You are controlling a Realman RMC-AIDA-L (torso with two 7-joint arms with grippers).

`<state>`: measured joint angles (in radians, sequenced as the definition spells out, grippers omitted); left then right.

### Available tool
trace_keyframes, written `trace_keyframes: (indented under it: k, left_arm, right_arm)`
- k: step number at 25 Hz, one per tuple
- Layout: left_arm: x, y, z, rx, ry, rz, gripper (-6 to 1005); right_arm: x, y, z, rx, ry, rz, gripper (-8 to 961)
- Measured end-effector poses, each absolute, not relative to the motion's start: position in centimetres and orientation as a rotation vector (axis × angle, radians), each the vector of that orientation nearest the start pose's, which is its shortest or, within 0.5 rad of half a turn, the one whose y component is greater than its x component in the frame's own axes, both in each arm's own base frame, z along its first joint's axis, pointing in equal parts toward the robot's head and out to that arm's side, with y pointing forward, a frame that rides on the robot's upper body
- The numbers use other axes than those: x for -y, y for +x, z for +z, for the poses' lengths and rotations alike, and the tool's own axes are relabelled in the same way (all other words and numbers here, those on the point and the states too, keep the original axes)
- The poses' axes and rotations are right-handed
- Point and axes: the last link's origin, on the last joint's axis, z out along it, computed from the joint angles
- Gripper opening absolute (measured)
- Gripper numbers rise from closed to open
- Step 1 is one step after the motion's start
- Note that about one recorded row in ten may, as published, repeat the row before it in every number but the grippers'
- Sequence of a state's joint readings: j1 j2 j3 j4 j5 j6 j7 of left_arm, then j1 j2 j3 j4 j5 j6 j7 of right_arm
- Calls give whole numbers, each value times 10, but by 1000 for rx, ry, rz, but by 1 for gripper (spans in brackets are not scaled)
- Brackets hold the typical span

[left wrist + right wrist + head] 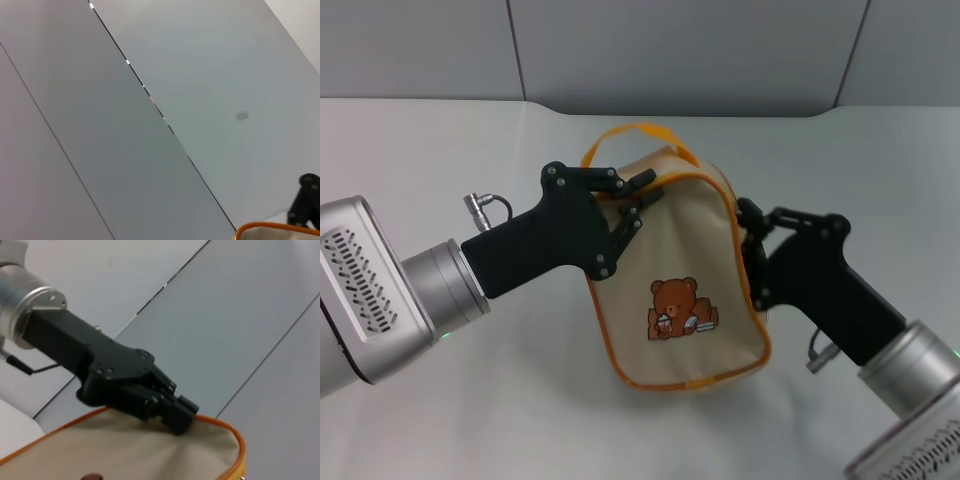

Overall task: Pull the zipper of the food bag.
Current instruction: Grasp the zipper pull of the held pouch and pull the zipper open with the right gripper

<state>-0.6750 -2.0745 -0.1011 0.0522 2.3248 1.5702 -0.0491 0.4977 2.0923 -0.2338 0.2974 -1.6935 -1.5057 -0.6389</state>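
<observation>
The food bag (680, 250) is beige with orange piping, a brown bear print (680, 308) and an orange loop handle (620, 133). It is held tilted above the white table, between both grippers. My left gripper (638, 195) is shut on the bag's upper left edge. The right wrist view shows it (182, 420) pinching the top rim of the bag (125, 450). My right gripper (750, 240) closes at the bag's right side, its fingertips partly behind the fabric. The zipper and its pull tab are at the bag's right side, by the right fingers.
The white table (470, 400) spreads under and around the bag. A grey panelled wall (670, 50) stands behind it. The left wrist view shows mostly wall, with a strip of the bag's orange edge (270, 227) in its corner.
</observation>
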Motion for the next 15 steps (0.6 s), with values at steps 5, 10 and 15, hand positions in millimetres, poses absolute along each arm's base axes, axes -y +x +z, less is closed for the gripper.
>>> trace_keyframes:
  k: [5,10,15]
  left_arm:
    - [-324,-223,-52,-449,-2249,-883,81]
    - [-325,-223,-52,-447,-2249,-881,81]
    - [-326,-223,-51,-444,-2246,-882,80]
  right_arm:
    - [-251,259,-86,395,-1902,558,3]
    - [-202,289,-88,278,-1930,504,9]
    - [-186,302,-91,218,-1953,456,15]
